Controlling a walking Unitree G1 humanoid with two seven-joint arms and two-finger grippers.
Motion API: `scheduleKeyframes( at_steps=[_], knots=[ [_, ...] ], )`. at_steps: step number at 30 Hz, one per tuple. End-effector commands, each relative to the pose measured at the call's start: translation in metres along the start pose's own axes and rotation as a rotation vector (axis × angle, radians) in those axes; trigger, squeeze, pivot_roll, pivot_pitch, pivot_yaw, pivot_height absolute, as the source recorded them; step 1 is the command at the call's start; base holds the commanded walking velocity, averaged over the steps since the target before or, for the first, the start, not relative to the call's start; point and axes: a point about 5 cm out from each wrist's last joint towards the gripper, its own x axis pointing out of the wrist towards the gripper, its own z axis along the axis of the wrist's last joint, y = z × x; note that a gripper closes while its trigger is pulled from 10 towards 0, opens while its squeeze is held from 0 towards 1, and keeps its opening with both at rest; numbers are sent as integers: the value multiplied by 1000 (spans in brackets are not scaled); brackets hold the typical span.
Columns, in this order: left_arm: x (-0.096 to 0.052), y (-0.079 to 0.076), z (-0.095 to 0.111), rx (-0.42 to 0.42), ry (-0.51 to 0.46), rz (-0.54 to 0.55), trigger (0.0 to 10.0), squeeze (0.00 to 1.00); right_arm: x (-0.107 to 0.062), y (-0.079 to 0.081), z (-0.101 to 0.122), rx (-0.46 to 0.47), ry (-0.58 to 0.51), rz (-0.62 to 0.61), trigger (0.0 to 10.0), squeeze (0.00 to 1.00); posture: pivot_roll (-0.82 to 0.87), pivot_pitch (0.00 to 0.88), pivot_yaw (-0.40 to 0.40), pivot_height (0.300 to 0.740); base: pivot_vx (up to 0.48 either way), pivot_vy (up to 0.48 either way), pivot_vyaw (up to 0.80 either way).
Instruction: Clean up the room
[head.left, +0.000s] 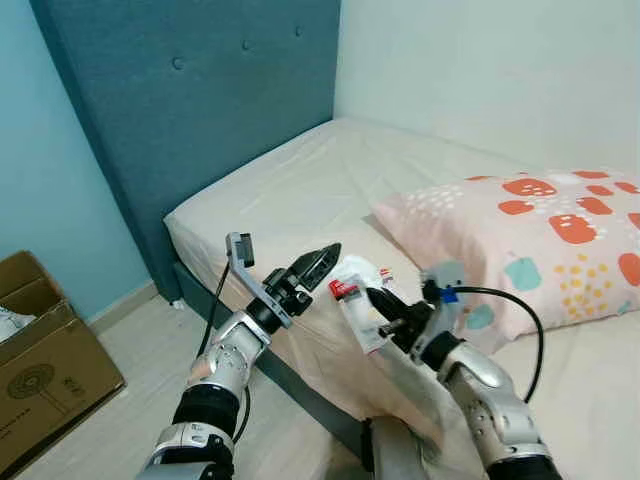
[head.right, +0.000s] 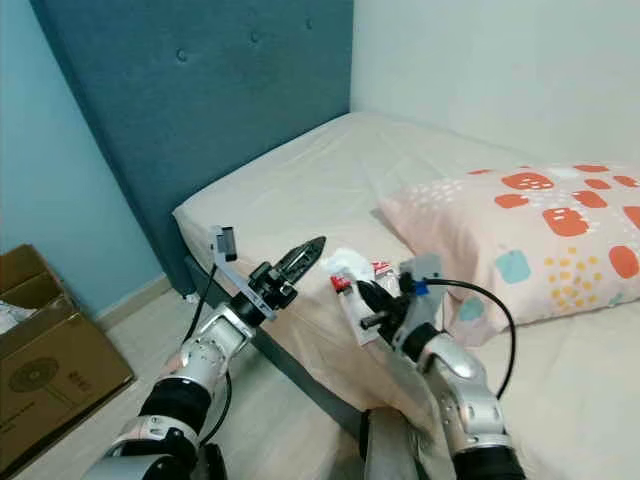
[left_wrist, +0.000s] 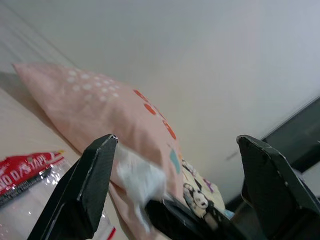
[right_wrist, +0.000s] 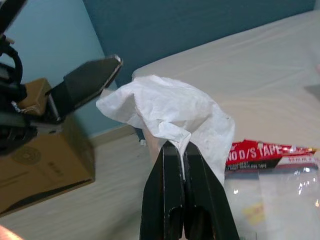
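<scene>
White crumpled tissue (right_wrist: 170, 112) is pinched in the right gripper (right_wrist: 176, 150) above the bed (head.left: 330, 190); the left gripper (left_wrist: 175, 165) gapes, holding nothing.

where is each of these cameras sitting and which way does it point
Left eye view: on the head, looking forward and down at the bed; both silver arms show, the left gripper and the right gripper holding a white tissue.
Right eye view: same head, same scene from slightly to the right.
Left wrist view: along its spread black fingers, toward the pillow and wall.
Right wrist view: along its shut fingers toward the cardboard box.
Shared: both wrist views catch the tissue and the red-labelled tape packet.
</scene>
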Motion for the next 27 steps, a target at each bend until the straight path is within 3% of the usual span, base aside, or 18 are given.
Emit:
scheduleKeyframes(
  at_steps=[1,4,11,19,27],
  knots=[
    [-5,1,-11,-24,60,-11,10000,0,5,3,11,-19,-53,-5,10000,0,-32,0,-16,523,0,0,0],
    [-8,-1,-17,-50,98,-36,10000,0,13,9,26,-38,-108,11,10000,0,-31,0,-19,523,0,0,0],
    [-7,-1,-21,-59,105,-31,10000,0,18,9,35,-51,-142,10,10000,0,-29,0,-26,523,0,0,0],
    [-4,2,-17,-44,53,17,10000,0,20,25,26,-68,-78,120,10000,0,-23,0,-37,523,0,0,0],
    [-5,3,-10,-40,30,28,10000,0,23,30,21,-64,-51,146,10000,0,-14,0,-39,523,0,0,0]
  ],
)
